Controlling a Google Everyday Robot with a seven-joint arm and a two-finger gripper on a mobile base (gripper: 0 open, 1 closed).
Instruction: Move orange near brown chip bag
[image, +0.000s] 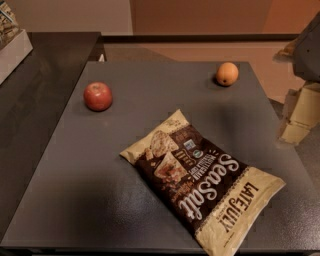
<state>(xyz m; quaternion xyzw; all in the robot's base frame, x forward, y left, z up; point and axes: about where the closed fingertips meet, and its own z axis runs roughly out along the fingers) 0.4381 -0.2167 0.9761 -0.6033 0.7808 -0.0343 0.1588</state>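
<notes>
Three things sat on the grey table (100, 165), gripper (299, 114) off at the right edge.
Camera view: the orange (227, 74) was near the far right corner, well apart from the brown chip bag (202, 182) lying flat up front. Red apple (98, 96) was far left. The gripper was released.

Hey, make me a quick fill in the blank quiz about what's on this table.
1. The white script on the bag reads Sea ____.
2. The red fruit left of the bag is an ____.
3. The gripper hangs beyond the table's ____ edge, on the orange's side.
Answers: Salt; apple; right.
</notes>
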